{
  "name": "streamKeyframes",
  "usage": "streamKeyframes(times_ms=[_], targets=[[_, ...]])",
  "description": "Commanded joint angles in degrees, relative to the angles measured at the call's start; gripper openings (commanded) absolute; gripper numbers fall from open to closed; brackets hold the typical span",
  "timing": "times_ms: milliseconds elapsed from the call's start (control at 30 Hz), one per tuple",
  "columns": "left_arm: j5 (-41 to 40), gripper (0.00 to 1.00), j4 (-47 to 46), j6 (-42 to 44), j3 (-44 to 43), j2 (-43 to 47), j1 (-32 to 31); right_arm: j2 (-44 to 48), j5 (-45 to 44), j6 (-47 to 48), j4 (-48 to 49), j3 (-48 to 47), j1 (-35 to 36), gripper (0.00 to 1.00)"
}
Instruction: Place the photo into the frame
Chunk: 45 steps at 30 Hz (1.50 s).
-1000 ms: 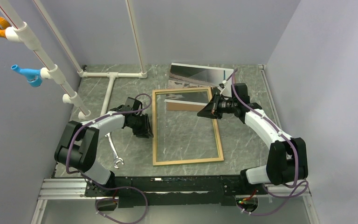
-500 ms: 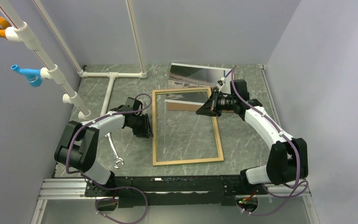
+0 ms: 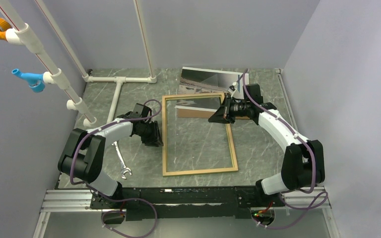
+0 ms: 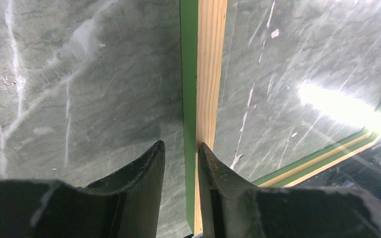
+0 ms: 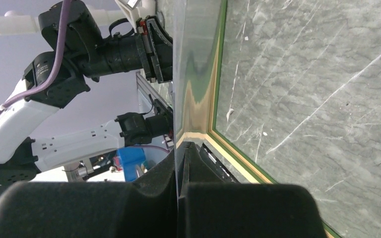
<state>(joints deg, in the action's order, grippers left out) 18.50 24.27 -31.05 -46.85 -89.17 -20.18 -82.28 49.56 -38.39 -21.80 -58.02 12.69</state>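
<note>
The frame (image 3: 200,171) lies flat on the table with its tan wood face up and green on its outer edge (image 4: 211,74). My left gripper (image 3: 155,136) is open at the frame's left rail. In the left wrist view (image 4: 181,145) one finger lies over the wood and the other stands off the green edge above the table. The photo (image 3: 211,78) lies partly under the frame's far end. My right gripper (image 3: 214,118) is shut on a thin clear sheet, seen edge-on between the pads (image 5: 181,146) above the frame's rail (image 5: 233,153).
A wrench (image 3: 121,163) lies on the table left of the frame. White pipes (image 3: 119,79) run across the far left, with a blue fitting (image 3: 30,79) higher up. A brown patch (image 3: 201,113) shows inside the frame's far end. Walls close in on both sides.
My right gripper has shifted slightly left and toward the far side with the sheet in it. The left arm and the frame have not moved.
</note>
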Motion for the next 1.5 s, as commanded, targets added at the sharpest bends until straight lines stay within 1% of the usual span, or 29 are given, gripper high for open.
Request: streamKeyframes(times_ms=[0, 200, 467, 633, 833, 1000, 1100, 1467], targets=[[-5.3, 0.34, 2.0, 2.0, 1.3, -1.3, -0.6, -1.0, 2.4, 2.5, -1.8, -2.1, 0.5, 0.0], [-5.4, 0.34, 2.1, 2.0, 1.4, -1.4, -0.7, -1.7, 3.4, 3.3, -0.7, -2.3, 0.6, 0.0], [-5.4, 0.34, 2.0, 2.0, 1.4, -1.7, -0.9, -3.7, 3.9, 6.8, -3.5, -5.6, 0.7, 0.0], [-5.5, 0.34, 2.2, 2.2, 1.2, -2.1, -1.1, -4.6, 3.9, 5.8, -1.8, -6.1, 0.9, 0.0], [-5.6, 0.33, 2.6, 2.5, 0.8, -2.3, -1.1, -5.3, 4.2, 4.2, 0.9, -3.6, 1.3, 0.0], [-5.9, 0.34, 3.0, 2.8, 0.3, -2.4, -1.2, -5.8, 4.0, 4.9, 1.0, -2.1, 1.5, 0.0], [-5.8, 0.34, 3.1, 2.9, 0.1, -2.6, -1.2, -6.2, 3.3, 6.4, -0.5, -2.0, 1.4, 0.0], [-6.1, 0.33, 3.5, 3.0, -0.3, -2.8, -1.5, -8.5, -3.4, 13.6, -8.2, -3.7, 1.5, 0.0]])
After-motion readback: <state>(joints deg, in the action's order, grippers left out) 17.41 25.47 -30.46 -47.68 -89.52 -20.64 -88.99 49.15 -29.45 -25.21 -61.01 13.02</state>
